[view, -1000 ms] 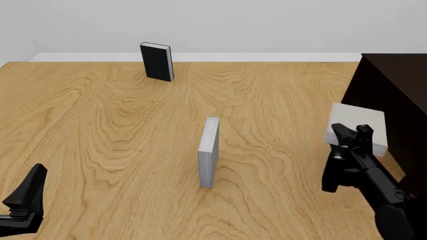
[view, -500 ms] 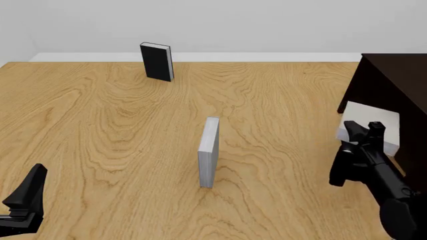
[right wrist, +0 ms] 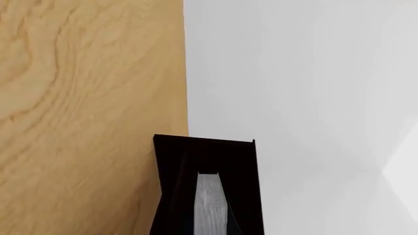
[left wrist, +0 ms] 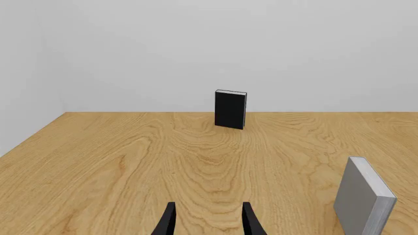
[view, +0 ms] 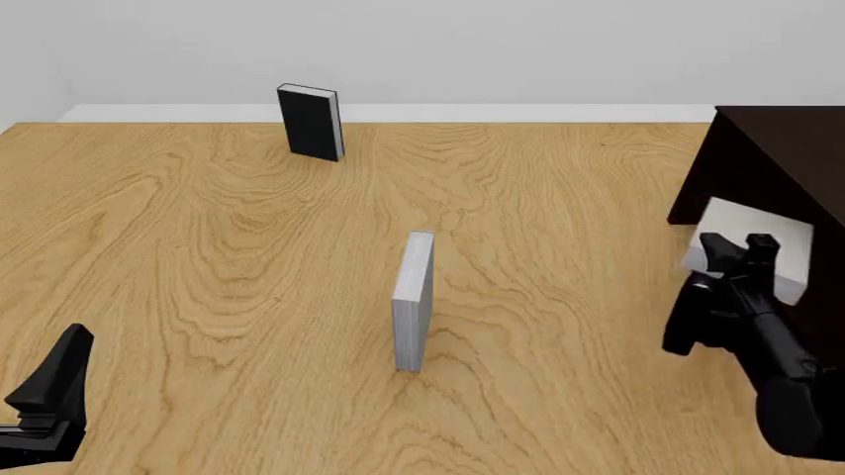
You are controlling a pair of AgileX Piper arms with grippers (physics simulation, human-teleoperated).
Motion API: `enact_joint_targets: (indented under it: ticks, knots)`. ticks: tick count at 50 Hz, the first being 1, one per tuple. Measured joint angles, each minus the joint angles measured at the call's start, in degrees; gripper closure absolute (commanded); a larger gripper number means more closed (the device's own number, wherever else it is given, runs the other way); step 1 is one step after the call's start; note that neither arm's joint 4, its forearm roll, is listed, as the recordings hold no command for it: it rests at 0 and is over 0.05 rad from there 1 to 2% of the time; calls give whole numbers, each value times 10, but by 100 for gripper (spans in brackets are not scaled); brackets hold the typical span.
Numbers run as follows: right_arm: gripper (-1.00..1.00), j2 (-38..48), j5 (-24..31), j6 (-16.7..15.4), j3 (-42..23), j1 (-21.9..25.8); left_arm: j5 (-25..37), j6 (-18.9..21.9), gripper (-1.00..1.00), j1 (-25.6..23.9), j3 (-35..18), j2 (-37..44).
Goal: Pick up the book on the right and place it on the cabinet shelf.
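Right black gripper (view: 739, 249) clamps thick light-grey hardcover book (view: 773, 237), held off the wooden table (view: 198, 257) against the dark brown cabinet (view: 773, 163) (shelf unseen). Left gripper (left wrist: 207, 223) parted, empty.

A light wooden table (view: 198, 247) with bold, swirling grain fills most of the front frame — its far edge runs straight across the upper part. Behind it rises a plain pale-grey wall (view: 528, 49), with a second wall meeting it at the upper left corner. The light is soft and even — shadows are faint.
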Motion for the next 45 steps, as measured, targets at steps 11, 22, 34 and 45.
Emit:
enact_joint_targets:
  ticks: [11,22,34,45]
  knots:
    - [100,13,-1,0,-12,-17,0,0,-100,0,0,0]
    - [100,29,-1,6,-28,-27,0,0,-100,0,0,0]
    - [100,42,10,13,-51,-38,0,0,-100,0,0,0]
    - [100,50,22,17,-68,-48,0,0,-100,0,0,0]
